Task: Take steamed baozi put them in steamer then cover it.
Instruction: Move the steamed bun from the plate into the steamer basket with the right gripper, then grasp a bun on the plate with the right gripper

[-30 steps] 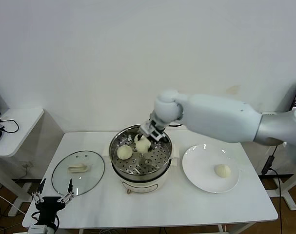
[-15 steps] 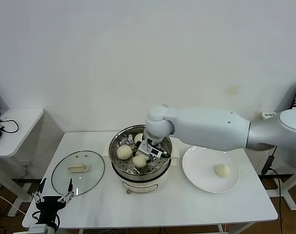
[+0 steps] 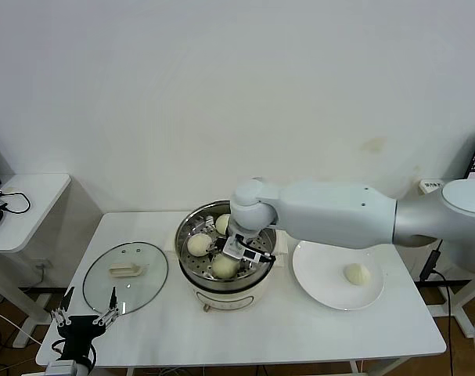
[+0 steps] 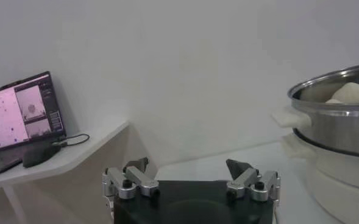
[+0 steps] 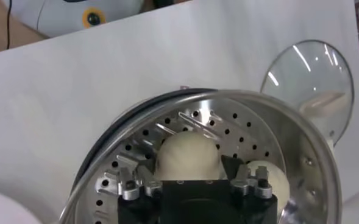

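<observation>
The big white right arm is reaching across from the right and bending down into the round shiny steel steamer (image 3: 224, 254). Its right gripper (image 5: 192, 176) is sitting with fingers wide on both sides of a cream-white round baozi (image 5: 189, 156) resting on the holey tray (two more buns are lying beside it). A fourth bun (image 3: 357, 273) is lying on the flat white plate (image 3: 319, 286). The clear glass cover (image 3: 125, 276) is lying on the white table (image 3: 300, 329), left of the steamer. The left gripper (image 4: 188, 175) is waiting wide open by the table's near left corner.
</observation>
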